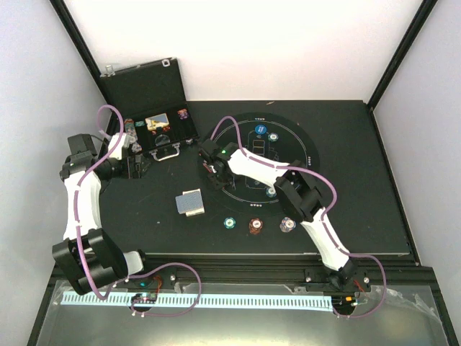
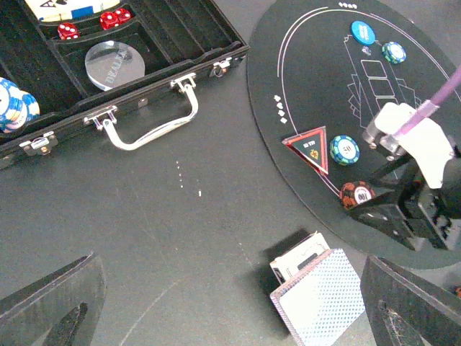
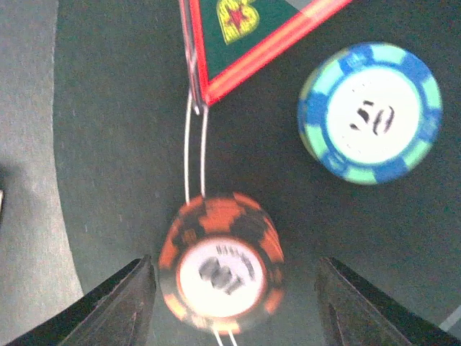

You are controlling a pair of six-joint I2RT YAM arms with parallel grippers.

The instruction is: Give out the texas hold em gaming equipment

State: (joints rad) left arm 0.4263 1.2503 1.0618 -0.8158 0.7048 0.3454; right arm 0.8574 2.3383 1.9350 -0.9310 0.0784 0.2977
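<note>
An orange-and-black chip stack marked 100 (image 3: 220,263) rests on the black mat (image 3: 108,108) between the fingers of my right gripper (image 3: 234,277). The gripper is open, with a gap on each side of the stack. Beyond it lie a teal-and-blue 50 chip (image 3: 369,112) and the red triangle marker (image 3: 252,36). The left wrist view shows the same marker (image 2: 308,148), teal chip (image 2: 344,149) and orange chip (image 2: 356,193) at the mat's edge. A deck of cards (image 2: 317,292) with patterned backs lies off the mat. My left gripper (image 2: 230,317) hangs open and empty above the bare table beside the deck.
The open black case (image 1: 155,130) stands at the back left, its silver handle (image 2: 155,126) facing the table. Inside it are red dice (image 2: 108,20) and a clear dealer disc (image 2: 114,63). Three chips (image 1: 256,226) line the mat's near edge. A blue disc (image 2: 364,32) and a teal chip (image 2: 393,52) sit at the mat's far side.
</note>
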